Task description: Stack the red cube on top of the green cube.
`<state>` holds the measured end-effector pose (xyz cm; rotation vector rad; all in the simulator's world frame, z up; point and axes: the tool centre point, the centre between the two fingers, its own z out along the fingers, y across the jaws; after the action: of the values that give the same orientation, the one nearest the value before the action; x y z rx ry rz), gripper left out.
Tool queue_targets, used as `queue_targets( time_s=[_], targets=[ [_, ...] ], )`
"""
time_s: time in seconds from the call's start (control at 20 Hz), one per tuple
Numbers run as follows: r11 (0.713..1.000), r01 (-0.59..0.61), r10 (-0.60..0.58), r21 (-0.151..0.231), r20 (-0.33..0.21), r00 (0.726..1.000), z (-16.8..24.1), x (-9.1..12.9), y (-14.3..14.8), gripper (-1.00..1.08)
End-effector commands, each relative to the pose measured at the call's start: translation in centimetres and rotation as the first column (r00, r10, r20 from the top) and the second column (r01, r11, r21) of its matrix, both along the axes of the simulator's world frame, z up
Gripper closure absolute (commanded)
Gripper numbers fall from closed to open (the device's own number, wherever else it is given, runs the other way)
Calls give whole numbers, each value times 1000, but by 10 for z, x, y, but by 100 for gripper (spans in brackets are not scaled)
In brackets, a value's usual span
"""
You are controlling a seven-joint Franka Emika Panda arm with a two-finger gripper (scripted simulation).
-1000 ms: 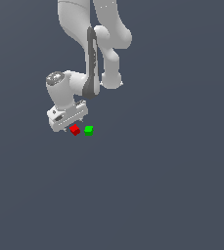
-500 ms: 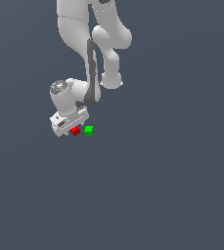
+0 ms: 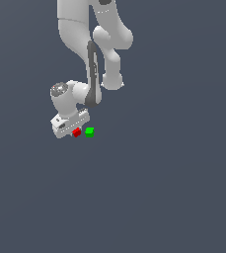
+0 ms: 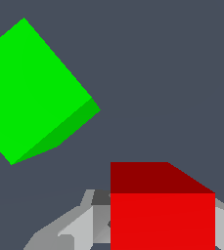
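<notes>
The red cube (image 3: 76, 132) lay low on the dark grey floor (image 3: 173, 188), a little left of the centre of the exterior view, and it was right at the lower end of the white gripper (image 3: 74, 131). The green cube (image 3: 89, 132) stood just beside it, on the exterior view's right, at the same height in the frame, with a thin strip of floor between the two; they did not touch. The Panda arm (image 3: 92, 44) came down from the top of the frame, bent at its dark joint, and ended in the wrist and hand that were tilted over the red cube. In the wrist view the red cube (image 4: 162, 215) filled the lower middle and lower right of the frame, with its bright top face turned toward the camera, and grey parts of the fingers (image 4: 79, 224) showed on both sides of it, close against its faces. The jaws stood around the cube, but I could not tell from these views if they were pressed shut on it or only near it. The green cube (image 4: 33, 93) took the upper left of the wrist view, turned at an angle, well apart from the red one there, and both cubes seemed to rest on the floor (image 4: 172, 73).
</notes>
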<state>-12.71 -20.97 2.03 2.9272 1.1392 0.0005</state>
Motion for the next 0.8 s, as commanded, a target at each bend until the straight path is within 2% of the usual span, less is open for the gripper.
queue_targets(
  time_s=[0.0,0.4,0.75],
  targets=[
    [1000,0,0,0,-1,1000,0,0,0,108],
    [1000,0,0,0,0,1000,6,0,0,108],
    [1000,0,0,0,0,1000,37,-1,1,108]
  ],
)
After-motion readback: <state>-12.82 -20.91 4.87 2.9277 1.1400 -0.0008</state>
